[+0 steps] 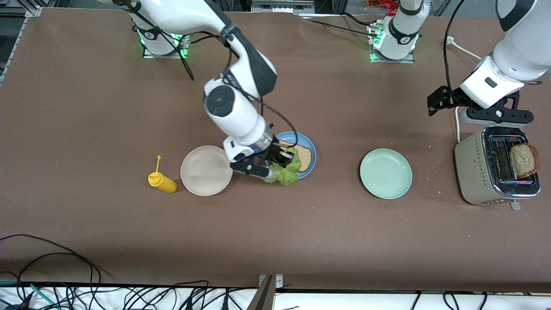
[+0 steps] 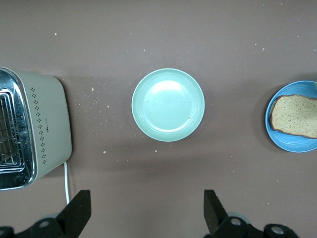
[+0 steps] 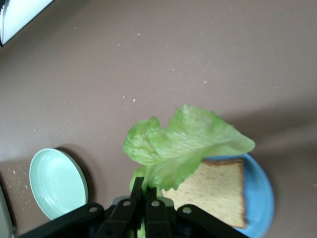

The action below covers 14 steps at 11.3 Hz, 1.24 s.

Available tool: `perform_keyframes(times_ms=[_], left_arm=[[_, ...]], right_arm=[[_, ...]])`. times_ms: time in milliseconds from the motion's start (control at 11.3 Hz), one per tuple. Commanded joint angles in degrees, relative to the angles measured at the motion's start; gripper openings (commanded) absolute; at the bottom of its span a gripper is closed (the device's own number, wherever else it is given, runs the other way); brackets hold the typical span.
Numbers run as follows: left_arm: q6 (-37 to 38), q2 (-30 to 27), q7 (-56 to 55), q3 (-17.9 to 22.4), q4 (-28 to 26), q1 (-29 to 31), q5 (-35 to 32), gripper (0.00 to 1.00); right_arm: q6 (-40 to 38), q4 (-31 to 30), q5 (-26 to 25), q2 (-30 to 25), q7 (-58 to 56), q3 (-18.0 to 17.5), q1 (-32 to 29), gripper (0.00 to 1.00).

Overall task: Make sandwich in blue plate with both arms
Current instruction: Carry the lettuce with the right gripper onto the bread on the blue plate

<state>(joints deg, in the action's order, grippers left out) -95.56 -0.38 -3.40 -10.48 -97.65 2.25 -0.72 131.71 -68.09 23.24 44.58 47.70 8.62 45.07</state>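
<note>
The blue plate (image 1: 309, 146) carries one slice of brown bread (image 1: 304, 158). My right gripper (image 1: 267, 170) hangs over the plate's edge nearest the beige plate, shut on a ruffled green lettuce leaf (image 1: 285, 174). In the right wrist view the lettuce (image 3: 184, 143) dangles from the right gripper (image 3: 151, 191) above the bread (image 3: 214, 192) and the blue plate (image 3: 261, 199). My left gripper (image 1: 499, 116) waits up in the air above the toaster (image 1: 482, 174), open and holding nothing (image 2: 147, 210). A second bread slice (image 1: 524, 160) sticks out of a toaster slot.
A beige plate (image 1: 206, 170) lies beside the blue plate toward the right arm's end, with a yellow mustard bottle (image 1: 162, 181) beside it. A pale green plate (image 1: 386, 173) sits between the blue plate and the toaster. Crumbs dot the brown table.
</note>
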Motion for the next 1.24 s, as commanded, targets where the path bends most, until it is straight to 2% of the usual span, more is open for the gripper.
perform_keyframes(times_ms=[0, 177, 443, 1152], left_arm=[[-0.5, -0.3, -0.2, 0.0, 0.0, 0.2, 1.4, 1.00], [-0.5, -0.3, -0.3, 0.0, 0.0, 0.2, 1.4, 1.00], [-0.5, -0.3, -0.3, 0.0, 0.1, 0.2, 1.4, 1.00], [-0.4, -0.3, -0.2, -0.2, 0.1, 0.0, 1.4, 1.00]], right_arm=[[7.6, 4.5, 1.3, 7.2, 6.3, 2.4, 3.9, 0.00], [8.8, 4.0, 1.2, 8.6, 6.4, 2.3, 4.6, 0.00], [8.8, -2.1, 0.4, 7.3, 6.1, 1.8, 5.1, 0.00], [13.0, -9.9, 0.1, 7.3, 4.9, 1.8, 7.5, 0.00]])
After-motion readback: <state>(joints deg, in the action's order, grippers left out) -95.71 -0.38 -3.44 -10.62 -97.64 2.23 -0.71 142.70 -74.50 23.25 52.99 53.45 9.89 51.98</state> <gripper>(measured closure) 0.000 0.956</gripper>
